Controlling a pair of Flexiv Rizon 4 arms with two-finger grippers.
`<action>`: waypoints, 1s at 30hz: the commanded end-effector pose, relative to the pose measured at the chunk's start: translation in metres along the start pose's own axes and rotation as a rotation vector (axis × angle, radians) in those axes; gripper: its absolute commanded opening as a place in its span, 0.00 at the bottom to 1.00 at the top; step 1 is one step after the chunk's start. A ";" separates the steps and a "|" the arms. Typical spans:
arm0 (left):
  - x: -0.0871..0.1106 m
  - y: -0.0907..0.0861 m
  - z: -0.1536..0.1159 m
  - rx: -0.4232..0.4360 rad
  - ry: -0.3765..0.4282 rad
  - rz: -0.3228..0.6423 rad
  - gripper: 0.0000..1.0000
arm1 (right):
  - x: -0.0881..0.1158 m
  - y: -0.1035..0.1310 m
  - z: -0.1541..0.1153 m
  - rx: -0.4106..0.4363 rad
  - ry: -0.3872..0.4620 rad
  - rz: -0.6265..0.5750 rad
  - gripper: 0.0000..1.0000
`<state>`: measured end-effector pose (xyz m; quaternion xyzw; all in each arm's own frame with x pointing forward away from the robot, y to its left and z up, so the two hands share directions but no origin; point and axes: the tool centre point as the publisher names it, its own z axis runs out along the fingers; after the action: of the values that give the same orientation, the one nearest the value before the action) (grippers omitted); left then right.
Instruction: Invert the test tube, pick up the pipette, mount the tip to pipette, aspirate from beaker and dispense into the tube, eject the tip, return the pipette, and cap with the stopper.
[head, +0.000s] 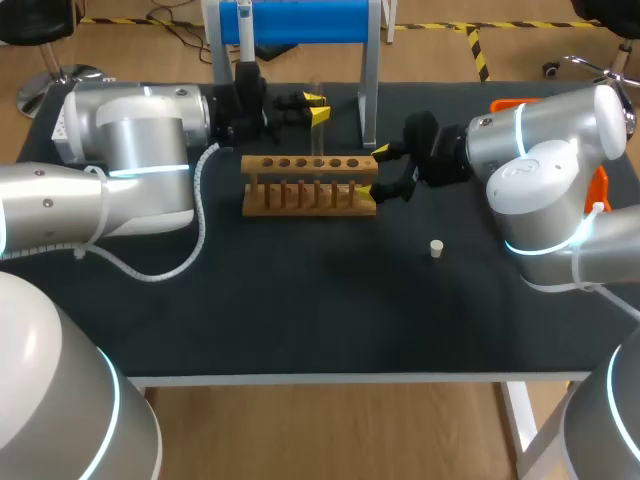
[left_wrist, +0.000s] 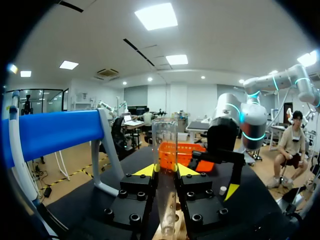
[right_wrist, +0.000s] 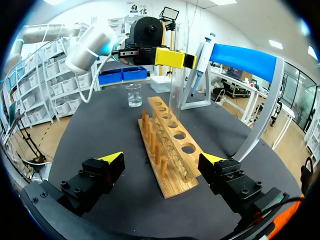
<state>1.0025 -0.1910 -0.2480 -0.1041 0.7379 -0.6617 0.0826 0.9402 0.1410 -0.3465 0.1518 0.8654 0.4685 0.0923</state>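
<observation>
A clear test tube (left_wrist: 164, 145) stands upright between the yellow fingertips of my left gripper (left_wrist: 165, 171), which is shut on it. Its lower end reaches a hole of the wooden rack (head: 310, 185). In the right wrist view the same tube (right_wrist: 176, 75) hangs from the left gripper (right_wrist: 170, 57) over the rack's middle. My right gripper (right_wrist: 162, 160) is open and faces the rack's near end, with nothing between its fingers. The pipette (right_wrist: 200, 62) hangs on the blue stand (right_wrist: 245, 56). A small white stopper (head: 436, 248) lies on the mat. A glass beaker (right_wrist: 134, 95) stands beyond the rack.
The stand's white legs (head: 368, 90) rise just behind the rack. An orange tray (head: 600, 190) sits at the table's right edge behind my right arm. The dark mat (head: 300, 300) spreads in front of the rack towards the front edge.
</observation>
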 end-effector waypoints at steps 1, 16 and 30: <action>-0.002 0.005 -0.001 0.011 0.004 0.003 0.00 | 0.000 0.000 -0.001 0.001 0.001 0.000 1.00; -0.003 0.019 -0.003 0.028 0.007 -0.003 0.00 | 0.000 0.000 -0.001 0.001 0.001 0.000 1.00; -0.007 0.034 -0.006 0.047 0.001 -0.012 0.00 | 0.000 0.000 -0.001 0.001 0.001 0.000 1.00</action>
<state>1.0031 -0.1815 -0.2782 -0.1090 0.7227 -0.6776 0.0820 0.9402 0.1410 -0.3465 0.1518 0.8654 0.4685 0.0923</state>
